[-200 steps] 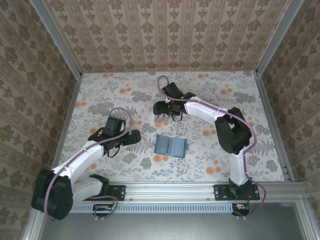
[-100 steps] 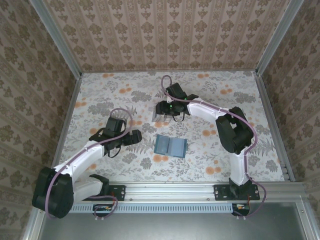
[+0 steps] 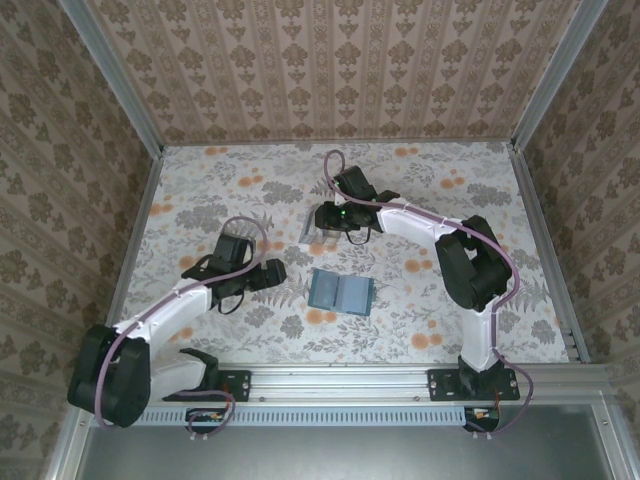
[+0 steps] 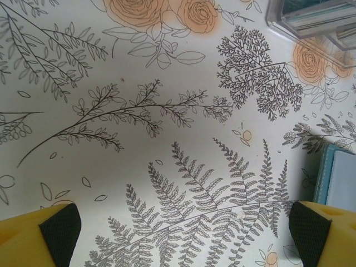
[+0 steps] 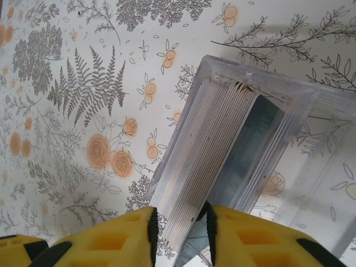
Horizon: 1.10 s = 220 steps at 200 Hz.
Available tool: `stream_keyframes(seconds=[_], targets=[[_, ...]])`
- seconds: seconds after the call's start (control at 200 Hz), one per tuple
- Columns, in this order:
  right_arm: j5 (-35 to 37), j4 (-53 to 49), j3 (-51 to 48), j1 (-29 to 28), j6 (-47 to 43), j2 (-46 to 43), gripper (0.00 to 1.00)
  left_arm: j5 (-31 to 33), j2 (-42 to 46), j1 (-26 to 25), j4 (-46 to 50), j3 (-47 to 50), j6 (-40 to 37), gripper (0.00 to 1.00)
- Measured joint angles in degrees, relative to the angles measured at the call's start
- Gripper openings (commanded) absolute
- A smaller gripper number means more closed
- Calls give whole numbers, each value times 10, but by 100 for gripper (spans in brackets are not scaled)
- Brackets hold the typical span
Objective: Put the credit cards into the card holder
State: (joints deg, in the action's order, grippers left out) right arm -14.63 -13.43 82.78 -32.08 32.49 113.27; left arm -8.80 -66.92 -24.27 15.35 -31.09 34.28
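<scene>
While the left gripper hangs wide open at nine o'clock from the wallet, the right gripper stands narrow-jawed at the card holder at eleven o'clock, grip unclear, a bluish card inside.

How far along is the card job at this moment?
Done: a stack of cards stands inside the clear card holder. In hand: the right gripper is closing at that stack's near end, likely to take a card out. The left gripper hangs open over the table beside the teal wallet. Still to come: probably gripping the card and drawing it out.
</scene>
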Motion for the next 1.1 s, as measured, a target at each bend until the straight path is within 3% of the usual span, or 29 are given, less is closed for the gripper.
stream_keyframes(seconds=[0.515,0.865,1.1], targets=[[14,-28,0,0,-8,-15,0,-11,-17,0,-15,-2,5,100],[35,-45,-28,0,-3,-78,0,-16,-21,0,-16,-2,5,100],[33,-56,-162,0,19,-221,0,-38,-19,-13,-14,-6,-11,100]])
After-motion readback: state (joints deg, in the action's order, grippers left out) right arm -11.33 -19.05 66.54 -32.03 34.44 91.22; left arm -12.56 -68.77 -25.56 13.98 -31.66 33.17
